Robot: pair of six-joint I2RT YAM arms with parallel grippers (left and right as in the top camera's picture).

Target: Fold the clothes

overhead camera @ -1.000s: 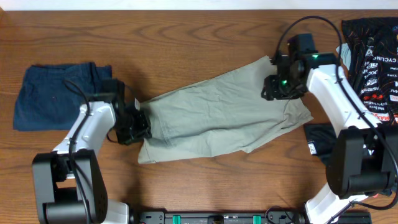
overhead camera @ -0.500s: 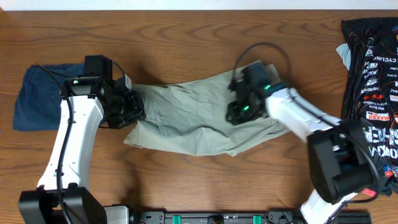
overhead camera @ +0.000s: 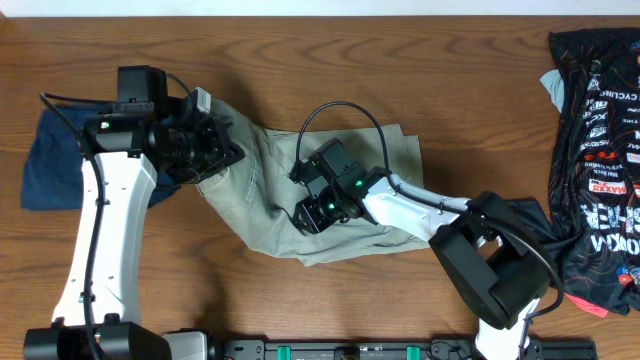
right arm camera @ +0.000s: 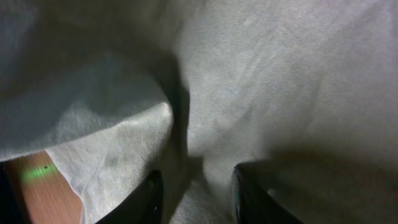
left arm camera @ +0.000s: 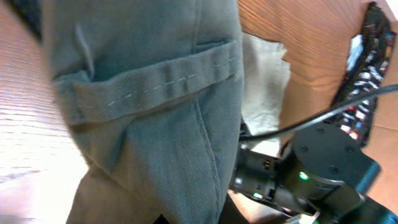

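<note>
Khaki shorts [overhead camera: 262, 170] lay mid-bench, bunched and partly doubled over. They were matte cotton twill with soft creases, and their long axis ran diagonally from upper left to lower right. The waistband end pointed at the left gripper [overhead camera: 222, 152], where the cloth was lifted off the wood. In the left wrist view a stitched band with a belt loop [left arm camera: 84, 40] crossed the shorts [left arm camera: 155, 93], and paler lining [left arm camera: 264, 81] showed behind. The left fingers were hidden by cloth there; overhead they looked clamped on the raised edge.

The right gripper [overhead camera: 312, 212] sat on the lower middle of the heap. Its two dark fingers [right arm camera: 152, 194] were narrow, with a fold of fine-weave fabric [right arm camera: 280, 74] loose between them.

Navy shorts [overhead camera: 45, 165] lay flat at far left, partly under the left arm. A glossy black jersey [overhead camera: 595, 150] lay at far right, with white print reading "CYCLING"; other logos were too small to read. The bench [overhead camera: 300, 60] was brown wood with visible grain.
</note>
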